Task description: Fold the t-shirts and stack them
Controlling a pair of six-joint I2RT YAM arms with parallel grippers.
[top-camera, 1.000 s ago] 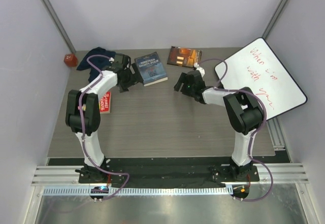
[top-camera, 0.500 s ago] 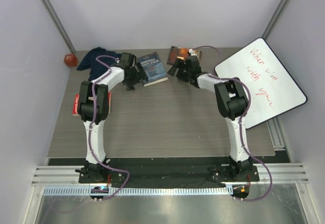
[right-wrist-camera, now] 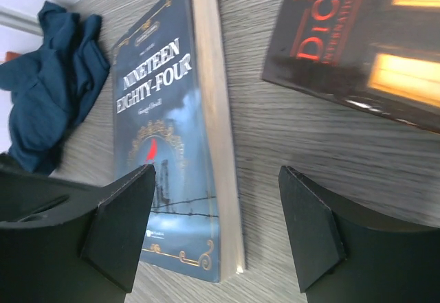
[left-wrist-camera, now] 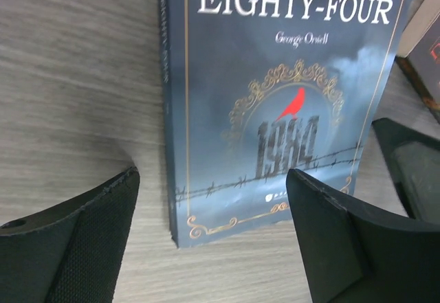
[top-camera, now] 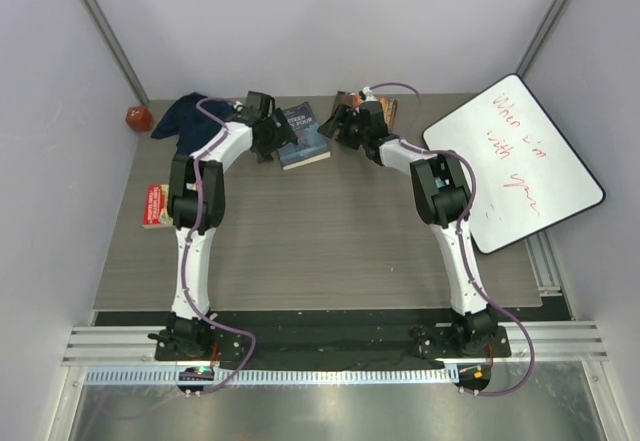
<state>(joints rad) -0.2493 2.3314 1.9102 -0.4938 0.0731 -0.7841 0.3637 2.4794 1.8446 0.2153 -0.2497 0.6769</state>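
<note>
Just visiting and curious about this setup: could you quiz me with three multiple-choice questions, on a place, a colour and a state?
1. Where does the t-shirt lie? A) far left corner of the table B) near right corner C) table's middle
2. The bird on the blue book is? A) white B) red C) yellow
3. The left gripper and right gripper are? A) open, empty B) shut on the book C) holding the shirt
Answers: 1A, heaped at that corner; 2B, the left wrist view shows it; 3A, jaws stand apart, gripping nothing.
</note>
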